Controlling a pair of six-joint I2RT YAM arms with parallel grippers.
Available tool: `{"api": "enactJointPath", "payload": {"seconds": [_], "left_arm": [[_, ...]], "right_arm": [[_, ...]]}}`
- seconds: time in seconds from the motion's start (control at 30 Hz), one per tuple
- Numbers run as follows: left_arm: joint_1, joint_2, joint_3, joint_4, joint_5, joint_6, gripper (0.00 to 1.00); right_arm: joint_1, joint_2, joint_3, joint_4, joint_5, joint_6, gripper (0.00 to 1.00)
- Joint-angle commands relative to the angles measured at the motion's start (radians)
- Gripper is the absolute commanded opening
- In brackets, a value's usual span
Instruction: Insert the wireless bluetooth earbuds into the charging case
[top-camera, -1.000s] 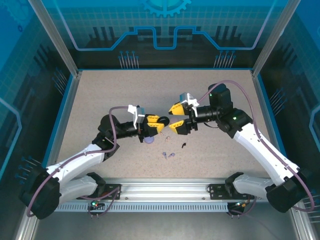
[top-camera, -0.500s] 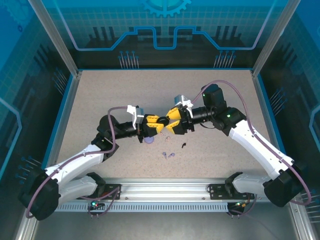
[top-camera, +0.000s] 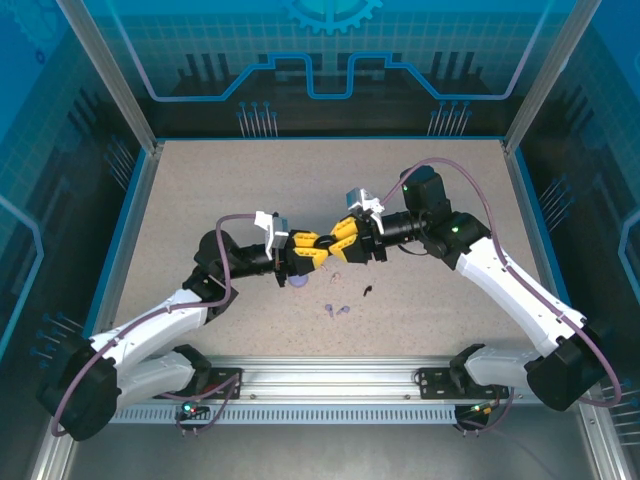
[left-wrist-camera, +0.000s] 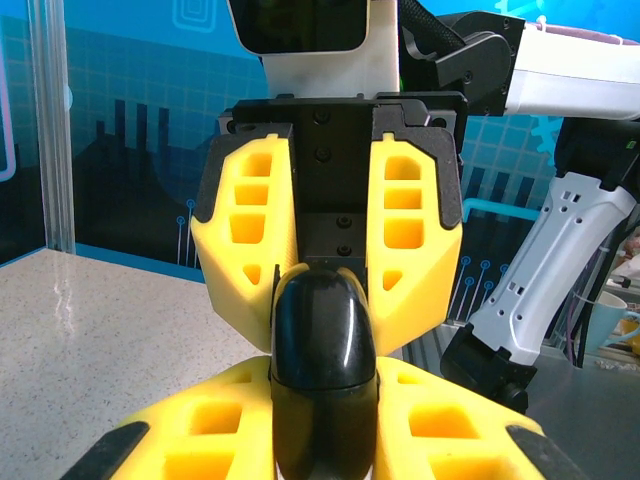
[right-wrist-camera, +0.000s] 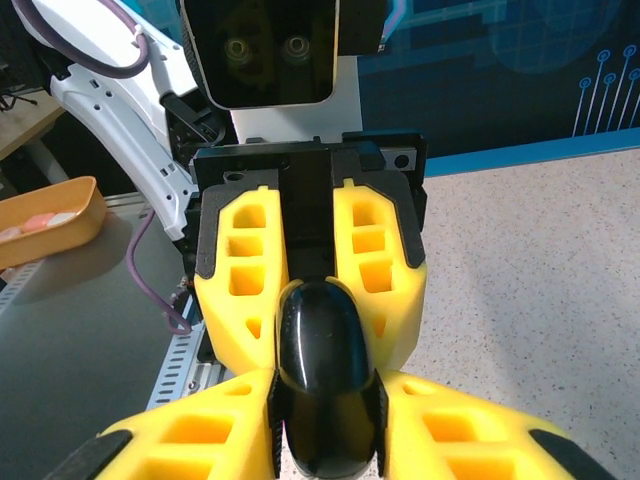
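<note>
- Black glossy case (left-wrist-camera: 323, 370) hangs above the bench (top-camera: 200, 200); it looks hard and slick.
- Opposite ends are clamped: left pincer (top-camera: 314, 250) and right pincer (top-camera: 343, 245) are each closed snugly on it.
- Earbuds (top-camera: 336, 310) lie loose on the bench, just nearside of the pincers.
- Judged tiny, light and liable to skid; pinch gently across the body.

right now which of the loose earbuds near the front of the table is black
The black earbud, lying alone, rightmost in the top view; the two purple earbuds sit close together to its left.
</note>
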Motion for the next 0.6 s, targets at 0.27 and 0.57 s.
{"api": "enactJointPath", "payload": {"seconds": [0.27, 0.57], "left_arm": [[-0.008, -0.009, 0.007, 0.002, -0.005, 0.04, 0.33], [-0.008, 0.005, 0.01, -0.001, -0.01, 0.038, 0.4]], "right_arm": [[0.008, -0.026, 0.022, -0.011, -0.016, 0.007, 0.27], [0.007, -0.029, 0.016, -0.012, -0.008, 0.005, 0.25]]}}
